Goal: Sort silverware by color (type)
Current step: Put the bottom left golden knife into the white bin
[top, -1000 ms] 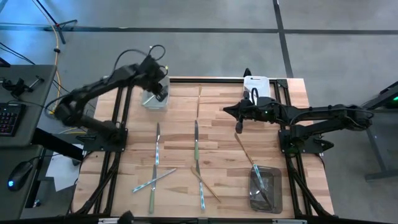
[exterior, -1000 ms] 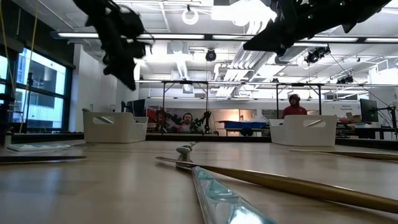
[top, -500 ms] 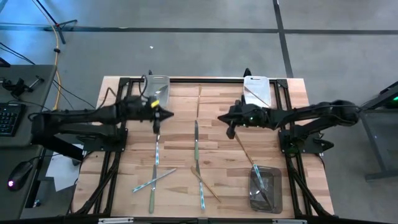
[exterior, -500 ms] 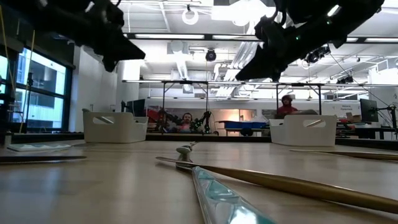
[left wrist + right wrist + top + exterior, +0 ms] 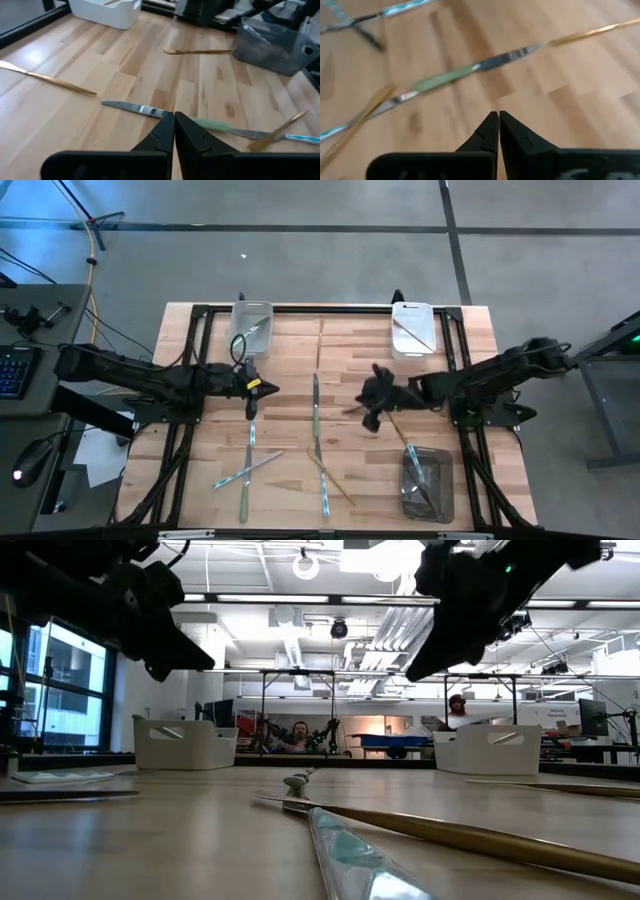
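Note:
Silverware lies scattered on the wooden table [image 5: 290,350]. A green-handled knife [image 5: 315,412] lies mid-table between my two grippers, and a second knife [image 5: 252,425] lies left of it. Crossed pieces [image 5: 245,470] and a blue and a gold piece [image 5: 325,478] lie near the front edge. A gold piece [image 5: 388,418] lies to the right. My left gripper [image 5: 266,387] hovers shut above the second knife's far end and points at the green-handled knife [image 5: 150,111]. My right gripper [image 5: 366,418] hovers shut, tilted down, just right of that knife [image 5: 470,70].
A clear bin [image 5: 251,326] at the far left holds one piece. A white bin [image 5: 413,328] at the far right holds a gold piece. A dark bin [image 5: 426,484] at the near right holds some pieces. People and other tables show in the room behind [image 5: 300,735].
My left gripper has swung from over the far-left clear bin toward the table's near edge and centre, sinking and turning until it points toward the right edge. My right gripper has come from beside the white bin toward the near edge and down, tipping lower. Both stay shut.

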